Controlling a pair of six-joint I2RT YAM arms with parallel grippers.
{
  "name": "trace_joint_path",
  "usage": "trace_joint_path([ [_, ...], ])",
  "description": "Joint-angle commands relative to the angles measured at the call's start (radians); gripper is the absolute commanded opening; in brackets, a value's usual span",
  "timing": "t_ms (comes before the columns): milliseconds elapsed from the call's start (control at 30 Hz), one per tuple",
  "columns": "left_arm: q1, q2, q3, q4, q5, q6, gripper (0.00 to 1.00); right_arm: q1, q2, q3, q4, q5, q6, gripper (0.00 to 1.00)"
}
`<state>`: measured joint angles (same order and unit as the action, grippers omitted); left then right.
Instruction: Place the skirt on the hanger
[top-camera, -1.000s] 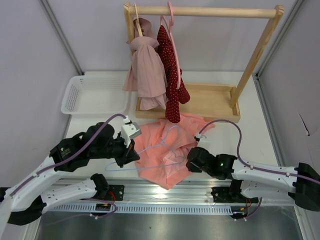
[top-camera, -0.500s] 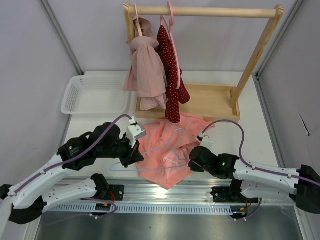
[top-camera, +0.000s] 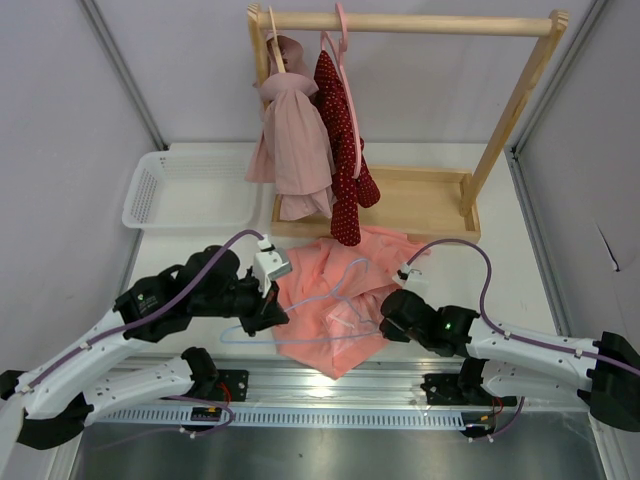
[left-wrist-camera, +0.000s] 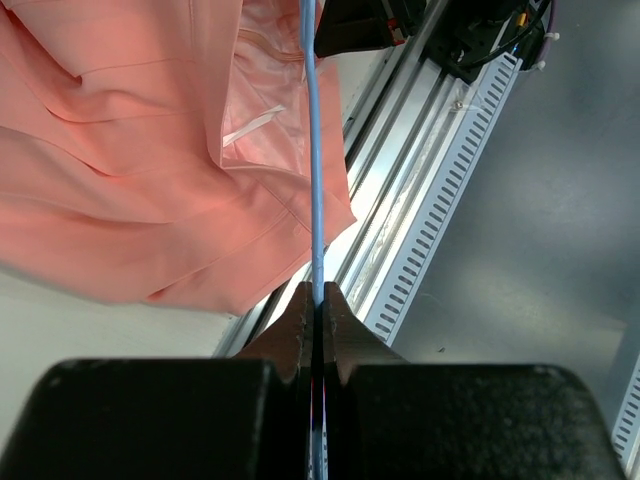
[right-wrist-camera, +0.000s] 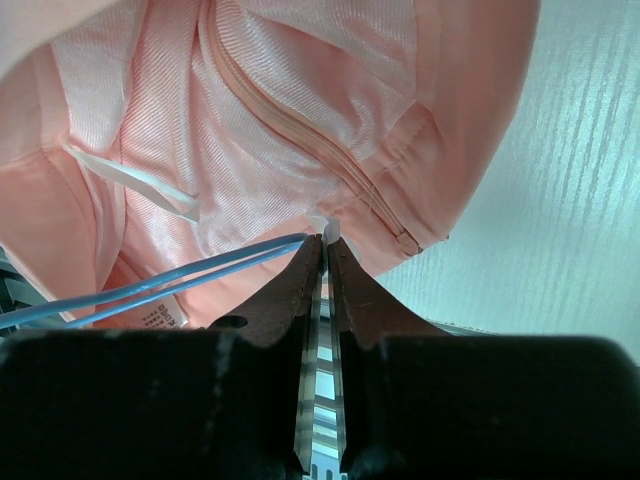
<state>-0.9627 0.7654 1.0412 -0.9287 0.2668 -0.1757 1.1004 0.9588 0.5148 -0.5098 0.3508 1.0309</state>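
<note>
The salmon-pink skirt (top-camera: 325, 300) lies crumpled on the table between my two arms, its paler lining (right-wrist-camera: 280, 100) and zipper facing the right wrist camera. The thin light-blue wire hanger (top-camera: 345, 272) lies over it. My left gripper (top-camera: 276, 318) is shut on the hanger's wire (left-wrist-camera: 313, 150), which runs straight out from the fingertips (left-wrist-camera: 303, 300) past the skirt's hem (left-wrist-camera: 150, 230). My right gripper (top-camera: 386, 318) is shut on a small white loop at the skirt's waistband (right-wrist-camera: 324, 226), right beside the hanger's blue end (right-wrist-camera: 240, 256).
A wooden clothes rack (top-camera: 410, 22) stands at the back with a pale pink garment (top-camera: 295, 140) and a dark red dotted garment (top-camera: 340, 150) hung on it. A white basket (top-camera: 190, 190) sits back left. A metal rail (top-camera: 330, 390) runs along the near edge.
The left gripper has moved a little to the right with the hanger, sliding its bar further across the skirt. The right gripper has edged slightly right, still pinching the skirt.
</note>
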Motion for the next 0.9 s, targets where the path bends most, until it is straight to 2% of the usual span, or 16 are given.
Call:
trace_joint_path([
  [0,-0.004,-0.012,-0.007,0.039,0.025,-0.01,0.0,-0.01,-0.006,-0.004,0.021,0.008,-0.011,0.11],
  [867,-0.004,0.005,-0.058,0.117,0.043,-0.019,0.0,-0.014,0.008,0.002,0.037,-0.009,-0.023,0.11],
])
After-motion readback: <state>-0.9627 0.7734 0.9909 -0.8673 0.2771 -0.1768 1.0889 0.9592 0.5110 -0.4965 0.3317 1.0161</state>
